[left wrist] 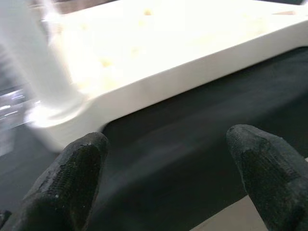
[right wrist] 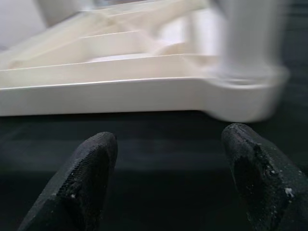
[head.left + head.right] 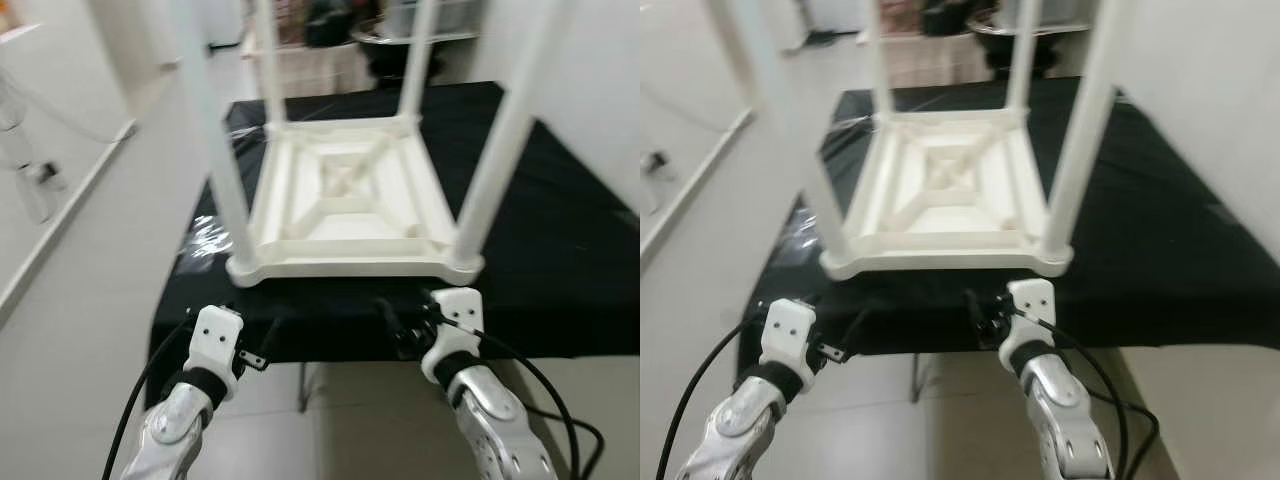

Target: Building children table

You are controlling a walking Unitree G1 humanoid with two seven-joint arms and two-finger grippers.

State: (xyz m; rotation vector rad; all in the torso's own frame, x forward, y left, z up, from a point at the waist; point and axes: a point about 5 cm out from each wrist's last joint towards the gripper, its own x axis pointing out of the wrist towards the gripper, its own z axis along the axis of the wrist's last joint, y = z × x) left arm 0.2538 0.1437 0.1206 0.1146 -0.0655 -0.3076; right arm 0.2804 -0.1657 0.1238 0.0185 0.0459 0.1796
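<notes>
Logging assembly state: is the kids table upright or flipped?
Flipped. The white table lies top-down on the black cloth, four legs pointing up.

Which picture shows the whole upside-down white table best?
The left eye view: the white table lies upside down on the black cloth, all four legs rising. The right eye view matches. Wrist views catch just its near edge and a leg base.

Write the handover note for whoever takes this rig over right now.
Left gripper: open, empty, at the near edge of the black-covered table.
Right gripper: open, empty, at the same edge, below the near right corner of the children's table.
Children's table: white, upside down on the black cover, four legs fitted and pointing up.
Done: legs on.
Left: probably grip it and turn it upright.
</notes>
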